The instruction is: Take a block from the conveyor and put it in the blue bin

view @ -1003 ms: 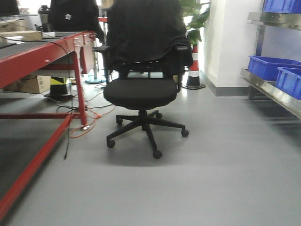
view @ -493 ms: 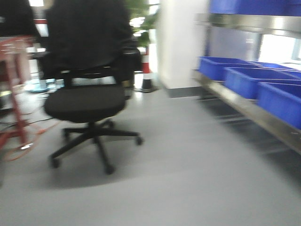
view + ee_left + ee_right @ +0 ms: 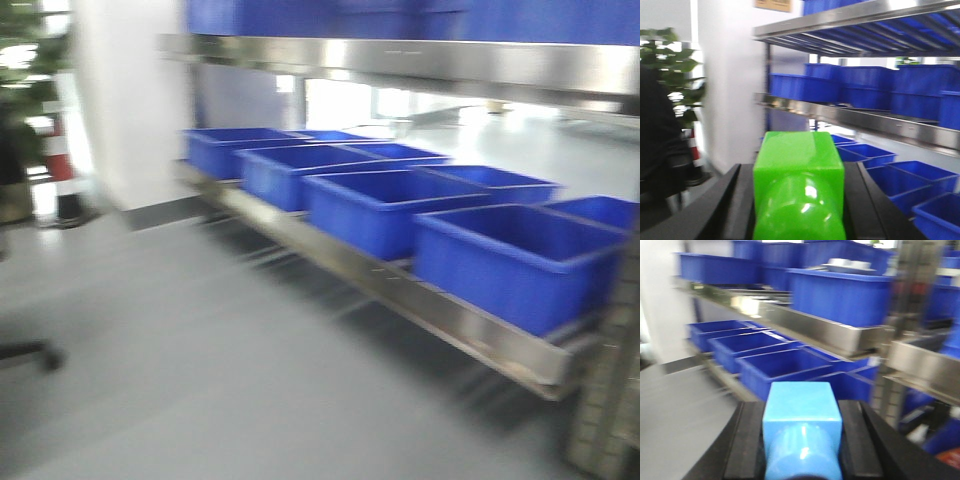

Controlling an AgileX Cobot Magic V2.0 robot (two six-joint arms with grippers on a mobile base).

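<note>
- Green block (image 3: 799, 175) is sitting pinched between the jaws of the left end effector (image 3: 799, 202). A blue block (image 3: 801, 422) is sitting pinched the same way in the right end effector (image 3: 801, 445).
- Grabbing is looking done and placing is left. The blue bins (image 3: 500, 270) are waiting ahead of and below both end effectors on a steel shelf (image 3: 440, 315).
- Front view is showing the bin row and floor (image 3: 200, 350) but no end effector. Wrist views are showing the grasps. No view is showing the conveyor.

Eight open blue bins (image 3: 515, 265) stand on the low steel shelf (image 3: 470, 335), in two rows of four. There are two blocks: one green block (image 3: 799, 170) and one blue block (image 3: 801, 410).
</note>
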